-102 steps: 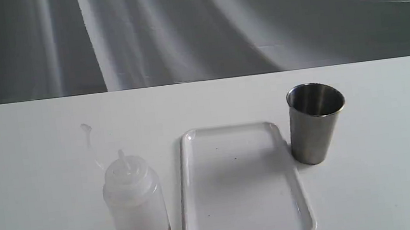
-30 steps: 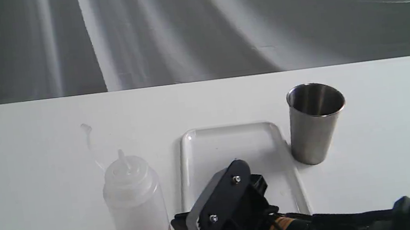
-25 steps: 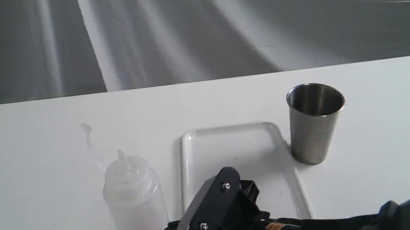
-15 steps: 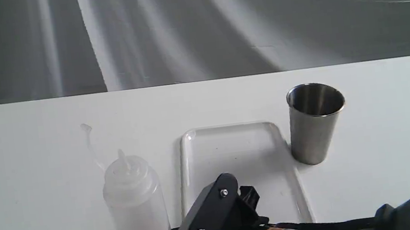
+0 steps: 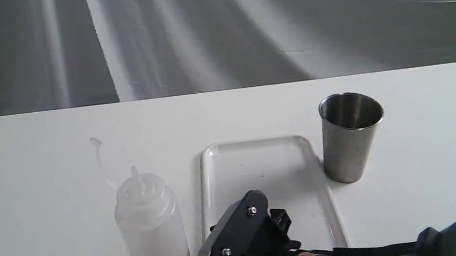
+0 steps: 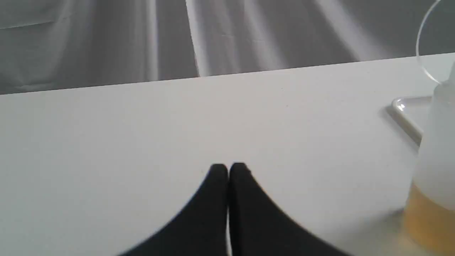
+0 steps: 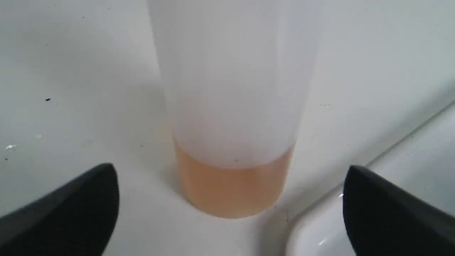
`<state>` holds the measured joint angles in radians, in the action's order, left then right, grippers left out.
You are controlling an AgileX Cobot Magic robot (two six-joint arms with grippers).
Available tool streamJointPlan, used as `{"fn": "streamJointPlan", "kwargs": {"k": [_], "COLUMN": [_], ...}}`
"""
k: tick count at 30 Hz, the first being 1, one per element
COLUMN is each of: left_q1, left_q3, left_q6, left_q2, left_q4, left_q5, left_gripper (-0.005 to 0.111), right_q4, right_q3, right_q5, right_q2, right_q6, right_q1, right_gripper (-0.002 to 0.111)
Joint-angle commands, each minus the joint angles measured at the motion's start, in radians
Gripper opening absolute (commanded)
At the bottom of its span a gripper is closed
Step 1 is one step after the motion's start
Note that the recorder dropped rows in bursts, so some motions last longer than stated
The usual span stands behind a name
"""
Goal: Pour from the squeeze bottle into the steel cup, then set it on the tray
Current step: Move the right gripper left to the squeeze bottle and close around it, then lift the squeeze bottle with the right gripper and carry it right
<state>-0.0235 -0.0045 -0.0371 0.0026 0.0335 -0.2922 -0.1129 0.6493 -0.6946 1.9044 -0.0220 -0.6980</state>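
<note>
White table (image 5: 37, 134), grey draped cloth (image 5: 198, 31)

Tray (image 5: 259, 170) between bottle (image 5: 151, 228) and cup (image 5: 348, 152)

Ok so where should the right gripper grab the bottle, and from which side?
Take the bottle by its straight round body, around mid-height, coming level from the tray side, where the open right gripper faces it. It stands upright; the top narrows to a nozzle, a poor hold.

light: bright, even, diffuse | shadows: faint and soft, left of the bottle (image 5: 151, 224) base and across the tray (image 5: 258, 159) | glare: small glint on tray corner, dull sheen on cup (image 5: 350, 147) | focus: exterior view sharp; wrist views soft, nearest edges smeared | backdrop: cloth (image 5: 216, 29) streaked pale and grey
</note>
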Motion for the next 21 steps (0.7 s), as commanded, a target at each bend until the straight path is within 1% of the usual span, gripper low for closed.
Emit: {"fn": "streamJointPlan", "kwargs": {"k": [1, 6, 9, 21], "left_q1": [0.002, 0.002, 0.002, 0.002], "left_q3": [0.004, 0.004, 0.004, 0.004], "left_q6": [0.002, 0.005, 0.005, 0.001], "left_q2": [-0.003, -0.003, -0.003, -0.003], "left_q4": [-0.001, -0.001, -0.001, -0.001], "left_q5": [0.008, 0.008, 0.008, 0.008], "left_gripper": [0.0, 0.0, 0.0, 0.0], "right_q4": [0.011, 0.019, 0.021, 0.021], "right_q3": [0.005, 0.022, 0.06, 0.205], "right_q5": [-0.011, 0.001, 0.042, 0.077], "right_q2": [-0.004, -0.004, 0.0, 0.089], "right_q6": [-0.004, -0.004, -0.004, -0.031], "right_q1": [0.0, 0.0, 0.0, 0.0], "right_gripper": [0.085, 0.085, 0.085, 0.085]}}
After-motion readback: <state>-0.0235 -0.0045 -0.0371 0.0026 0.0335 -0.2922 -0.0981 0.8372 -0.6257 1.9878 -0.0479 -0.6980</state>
